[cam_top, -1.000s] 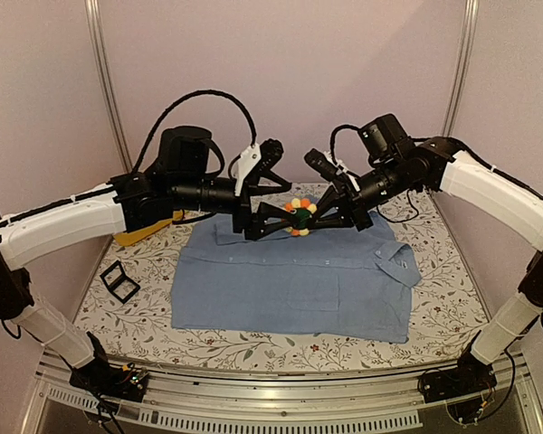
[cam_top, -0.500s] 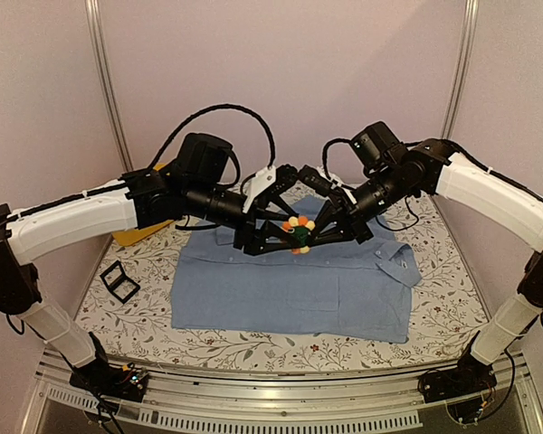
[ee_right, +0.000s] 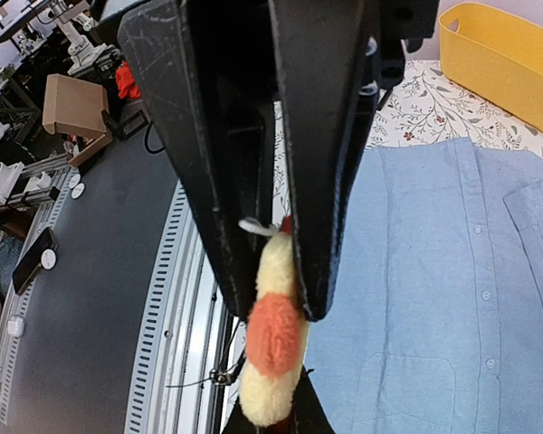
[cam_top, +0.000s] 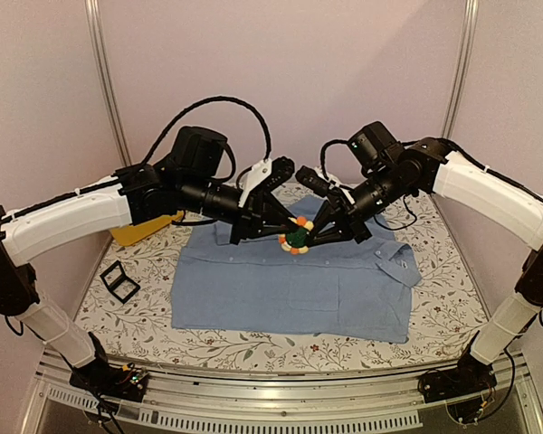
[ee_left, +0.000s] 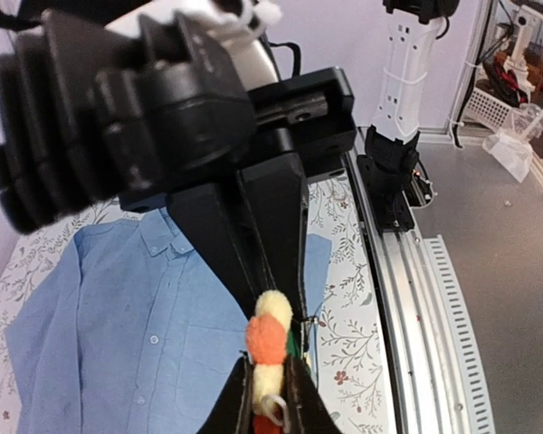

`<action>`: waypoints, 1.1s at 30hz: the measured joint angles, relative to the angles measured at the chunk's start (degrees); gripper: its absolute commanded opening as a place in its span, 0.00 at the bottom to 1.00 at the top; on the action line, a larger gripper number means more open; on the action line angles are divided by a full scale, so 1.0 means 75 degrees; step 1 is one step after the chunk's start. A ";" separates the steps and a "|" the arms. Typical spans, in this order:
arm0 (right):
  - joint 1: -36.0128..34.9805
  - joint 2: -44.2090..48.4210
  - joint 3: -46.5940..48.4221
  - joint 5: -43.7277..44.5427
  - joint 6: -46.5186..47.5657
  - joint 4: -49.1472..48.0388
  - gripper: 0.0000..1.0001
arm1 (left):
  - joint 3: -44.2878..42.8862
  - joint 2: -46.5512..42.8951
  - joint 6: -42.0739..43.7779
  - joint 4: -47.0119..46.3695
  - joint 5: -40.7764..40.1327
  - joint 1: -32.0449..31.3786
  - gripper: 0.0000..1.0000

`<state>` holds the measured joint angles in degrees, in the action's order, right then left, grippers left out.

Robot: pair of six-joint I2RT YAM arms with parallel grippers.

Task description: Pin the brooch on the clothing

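My left claw (cam_top: 283, 237) and right claw (cam_top: 311, 237) both pinch the brooch (cam_top: 297, 238) edge-on, in the air above the shirt (cam_top: 290, 289), over the middle of its length. The brooch looks light, fuzzy and squashy, so I'd grip by its backing. The shirt lies flat and limp on the tabletop (cam_top: 434, 312).

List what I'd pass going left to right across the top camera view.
Small black box → left gripper → brooch → right gripper. The shirt spans beneath the last three, so it is left out.
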<state>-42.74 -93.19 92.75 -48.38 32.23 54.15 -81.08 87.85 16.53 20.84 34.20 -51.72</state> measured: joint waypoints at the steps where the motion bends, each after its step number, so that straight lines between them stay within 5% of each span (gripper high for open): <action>1: 0.0000 0.0000 0.0000 -0.0009 0.0015 0.0006 0.00 | -0.0026 0.0000 0.0020 0.0017 -0.0009 0.0006 0.00; 5: -0.0003 0.0000 0.0041 0.0015 0.0082 0.0035 0.04 | -0.0082 0.0003 -0.0047 0.0105 0.0058 0.0026 0.00; 12: 0.0032 0.0318 -0.0315 0.0740 -0.0201 -0.0874 0.81 | 0.0568 -0.0143 -0.0860 -0.1137 -0.0073 0.0061 0.00; 14: 0.0146 0.0717 -0.0743 0.0976 -0.0455 -0.1454 0.92 | 0.1131 -0.0318 -0.1349 -0.2174 -0.0274 0.0047 0.00; 17: 0.0358 0.1451 -0.1469 0.1166 -0.0863 -0.2465 0.99 | 0.1947 -0.0600 -0.2057 -0.3937 -0.0697 0.0023 0.00; 25: 0.0571 0.2955 -0.3296 0.0886 -0.2052 -0.5957 0.96 | 0.2806 -0.0717 -0.3360 -0.7816 -0.1244 -0.0015 0.00; 33: 0.0571 0.2804 -0.3777 0.0501 -0.3048 -0.8215 0.84 | 0.2716 -0.0239 -0.3523 -0.8900 -0.0836 -0.0015 0.00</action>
<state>-38.46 -72.16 64.42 -44.62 9.37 -7.46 -60.71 86.06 -9.89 -45.91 27.92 -51.83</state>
